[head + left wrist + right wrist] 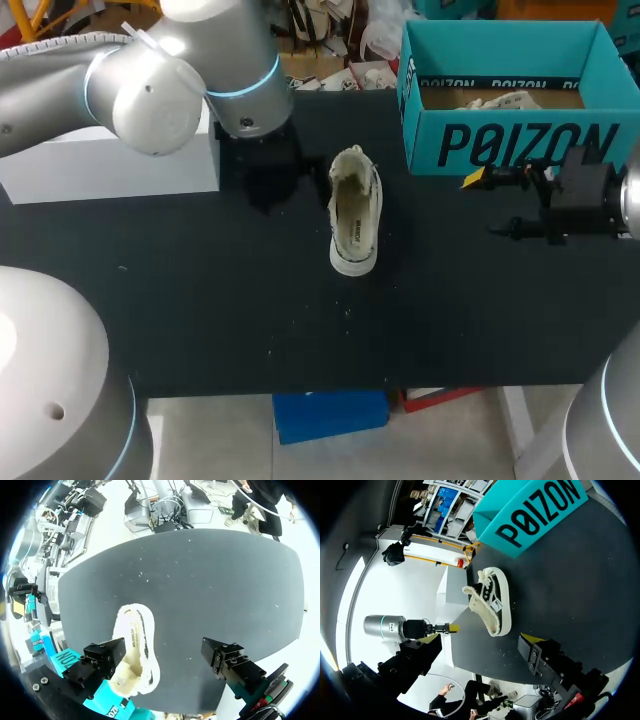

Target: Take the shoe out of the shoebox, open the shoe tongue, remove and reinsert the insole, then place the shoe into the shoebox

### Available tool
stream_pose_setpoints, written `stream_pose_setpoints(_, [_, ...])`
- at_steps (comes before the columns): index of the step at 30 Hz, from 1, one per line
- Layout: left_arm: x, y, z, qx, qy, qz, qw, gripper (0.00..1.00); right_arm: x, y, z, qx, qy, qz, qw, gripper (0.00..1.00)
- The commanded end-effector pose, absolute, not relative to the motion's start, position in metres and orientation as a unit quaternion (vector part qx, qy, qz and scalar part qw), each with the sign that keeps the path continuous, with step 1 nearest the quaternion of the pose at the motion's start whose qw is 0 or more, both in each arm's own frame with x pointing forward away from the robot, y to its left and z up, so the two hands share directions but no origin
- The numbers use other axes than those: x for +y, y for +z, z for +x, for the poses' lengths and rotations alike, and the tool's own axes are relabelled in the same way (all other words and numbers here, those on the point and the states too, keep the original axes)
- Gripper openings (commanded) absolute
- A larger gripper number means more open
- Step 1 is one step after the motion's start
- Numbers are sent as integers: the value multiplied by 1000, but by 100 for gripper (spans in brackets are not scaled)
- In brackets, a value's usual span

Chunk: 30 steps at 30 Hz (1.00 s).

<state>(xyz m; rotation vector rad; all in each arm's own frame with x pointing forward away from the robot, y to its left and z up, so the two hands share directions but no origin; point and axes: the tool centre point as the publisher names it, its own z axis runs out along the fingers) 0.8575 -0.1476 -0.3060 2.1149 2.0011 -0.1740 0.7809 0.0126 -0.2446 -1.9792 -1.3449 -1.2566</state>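
Note:
A cream low sneaker point(354, 212) stands on its sole in the middle of the black table point(200, 300), its mouth spread wide and the insole showing. The teal shoebox point(510, 95) stands open at the back right. My left gripper point(162, 652) hangs open above the shoe point(132, 645), which lies beside one finger point(102, 657) and apart from the other. In the head view those fingers show dark below the left arm's wrist point(245, 95). My right gripper point(490, 207) is open to the right of the shoe, in front of the box, with nothing between its fingers.
A white block point(110, 165) sits on the table at the back left, under my left arm. Something pale point(500, 100) lies inside the shoebox. From my right wrist the shoe point(492, 602) is ahead, with the box point(535, 510) beyond it.

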Motion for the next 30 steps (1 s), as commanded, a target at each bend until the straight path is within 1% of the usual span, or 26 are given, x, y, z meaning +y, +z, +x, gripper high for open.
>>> stream_pose_setpoints(1, [-149,-311,863,680,-62,721,113,100,13,-244,781,-486,-453,-715,218,100])
stream_pose_setpoints(21, [-159,-323,893,672,-61,729,114,100,13,-244,781,-486,-453,-715,218,100])
stream_pose_setpoints(27, [-163,-323,892,669,-69,731,118,100,13,-244,781,-486,-453,-715,218,100])
stream_pose_setpoints(30, [-164,-318,891,667,-82,729,132,100,13,-244,781,-486,-453,-715,218,100])
